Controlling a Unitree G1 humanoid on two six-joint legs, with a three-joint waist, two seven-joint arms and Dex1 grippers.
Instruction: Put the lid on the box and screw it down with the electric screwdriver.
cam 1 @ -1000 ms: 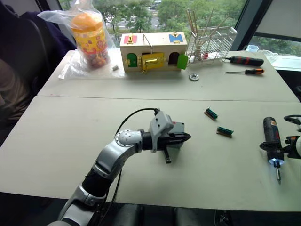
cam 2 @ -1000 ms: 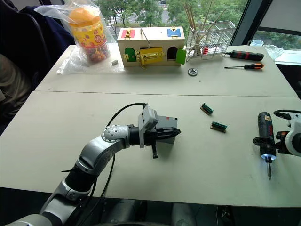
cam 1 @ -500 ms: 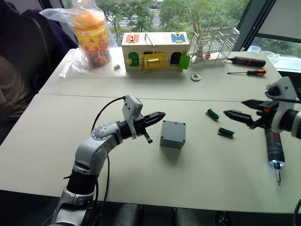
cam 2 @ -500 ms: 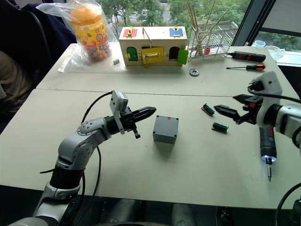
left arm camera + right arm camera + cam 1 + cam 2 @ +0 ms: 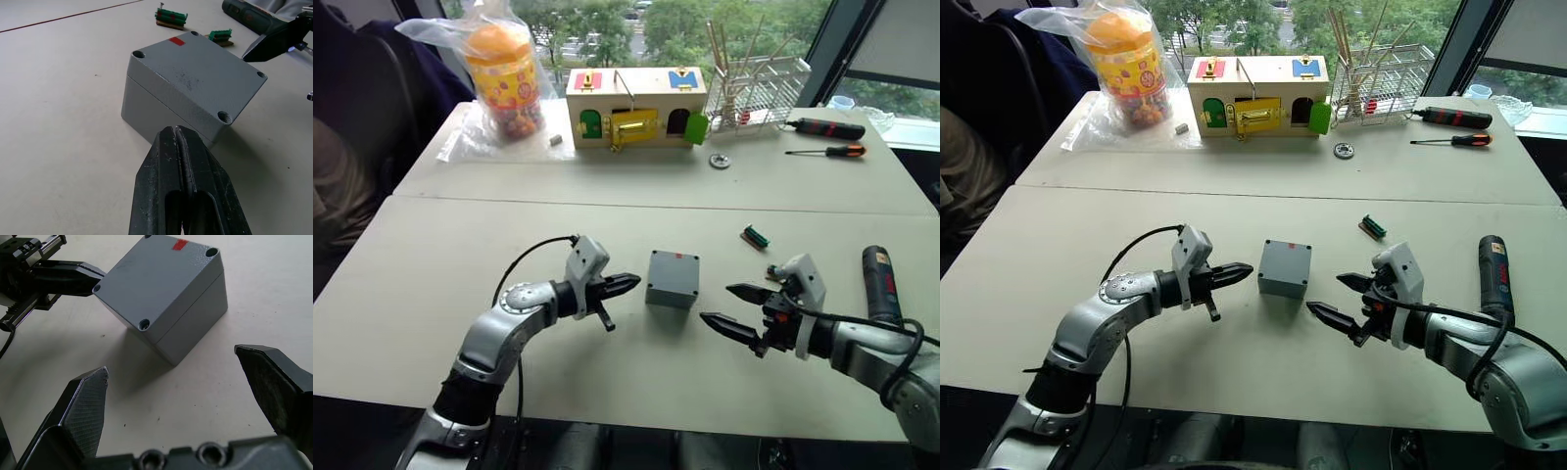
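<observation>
The grey box (image 5: 672, 286) stands mid-table with the lid (image 5: 195, 73) lying on top of it, a red mark near one corner and a screw hole in each corner. My left gripper (image 5: 626, 284) is shut and empty, its tip a short way from the box's left side. My right gripper (image 5: 724, 308) is open and empty, hovering just right of the box with its fingers pointing at it. The electric screwdriver (image 5: 879, 282) lies free on the table at the right, beyond the right forearm.
Along the far side stand a bagged orange-lidded jar (image 5: 504, 69), a wooden box with coloured doors (image 5: 636, 106) and a wire rack (image 5: 759, 83). Two hand screwdrivers (image 5: 824, 127) and a washer (image 5: 719, 161) lie there too. A green terminal block (image 5: 755, 236) lies right of the box.
The left gripper came off the box and now points at its left side. The right gripper left the electric screwdriver, swung left and rose a little beside the box, open.
</observation>
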